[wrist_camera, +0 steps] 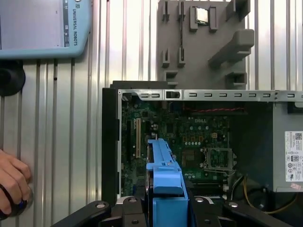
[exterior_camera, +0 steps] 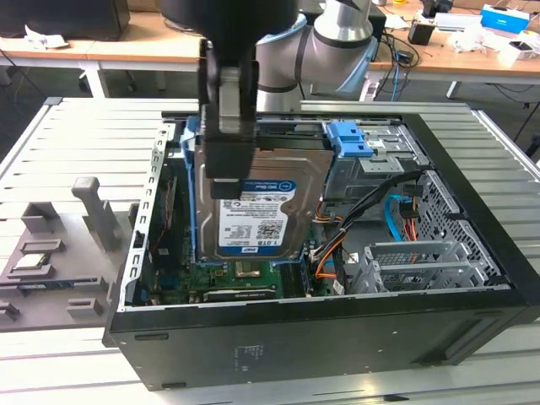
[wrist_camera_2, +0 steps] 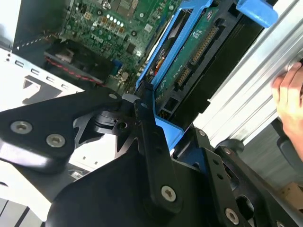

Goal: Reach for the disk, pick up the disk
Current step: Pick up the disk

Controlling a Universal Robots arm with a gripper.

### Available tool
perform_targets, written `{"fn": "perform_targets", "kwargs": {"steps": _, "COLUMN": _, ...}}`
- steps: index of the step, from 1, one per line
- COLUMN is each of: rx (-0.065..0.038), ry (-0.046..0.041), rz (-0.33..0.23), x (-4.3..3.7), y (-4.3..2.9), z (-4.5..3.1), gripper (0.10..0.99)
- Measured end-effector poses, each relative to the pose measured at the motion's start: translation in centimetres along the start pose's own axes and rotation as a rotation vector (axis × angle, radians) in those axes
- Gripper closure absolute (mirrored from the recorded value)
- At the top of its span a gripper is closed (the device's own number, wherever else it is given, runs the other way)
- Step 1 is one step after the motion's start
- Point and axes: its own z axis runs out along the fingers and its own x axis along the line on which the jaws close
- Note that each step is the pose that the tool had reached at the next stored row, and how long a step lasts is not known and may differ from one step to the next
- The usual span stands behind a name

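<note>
In the exterior view the disk (exterior_camera: pixel 257 207), silver-grey with a white-and-blue label and blue rails, hangs tilted above the open computer case (exterior_camera: pixel 321 329). My gripper (exterior_camera: pixel 226 179) is shut on its upper end, black fingers clamping across the edge. In the second wrist view the disk (wrist_camera_2: pixel 196 45) shows its narrow edge framed by a blue rail, and the gripper (wrist_camera_2: pixel 154 120) grips that rail. In the first wrist view the disk's blue edge (wrist_camera: pixel 165 177) stands between the two black fingers (wrist_camera: pixel 130 208), over the motherboard (wrist_camera: pixel 194 132).
A blue latch piece (exterior_camera: pixel 348 139) sits on the grey drive cage at the back. A grey fixture plate (exterior_camera: pixel 51 253) with a small processor chip (wrist_camera: pixel 202 15) lies beside the case. A person's hand (wrist_camera: pixel 12 182) rests on the slatted table near a teach pendant (wrist_camera: pixel 38 28).
</note>
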Motion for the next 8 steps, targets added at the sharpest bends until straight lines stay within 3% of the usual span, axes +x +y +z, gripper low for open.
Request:
{"fn": "perform_targets", "kwargs": {"steps": 5, "rx": 0.000, "ry": 0.0000, "rz": 0.000, "x": 0.02, "y": -1.95, "z": -0.08, "gripper": 0.718}}
{"fn": "perform_targets", "kwargs": {"steps": 8, "rx": 0.000, "ry": -0.0001, "rz": 0.000, "x": 0.04, "y": -3.54, "z": -0.15, "gripper": 0.718}}
